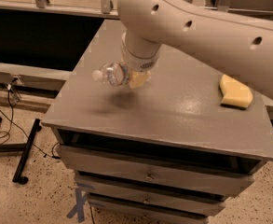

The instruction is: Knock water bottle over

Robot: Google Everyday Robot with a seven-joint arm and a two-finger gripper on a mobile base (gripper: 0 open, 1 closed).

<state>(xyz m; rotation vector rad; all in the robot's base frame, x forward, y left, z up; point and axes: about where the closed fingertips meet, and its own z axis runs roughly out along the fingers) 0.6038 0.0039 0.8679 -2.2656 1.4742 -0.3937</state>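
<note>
The water bottle [110, 73] is a small clear plastic bottle with a white cap. It lies sideways in the air, cap pointing left, a little above the left part of the grey table top [173, 111]. Its shadow falls on the table just below it. My gripper [132, 77] hangs from the large cream arm and is opening at the bottle's bottom end. One tan fingertip [139, 80] shows to the right of the bottle. The bottle's label is hidden.
A yellow sponge [235, 92] lies at the table's right edge. The table is a drawer cabinet with drawer fronts [147, 176] below. On the floor at the left are a black stand leg [26, 150], cables and a blue tape cross [80, 203].
</note>
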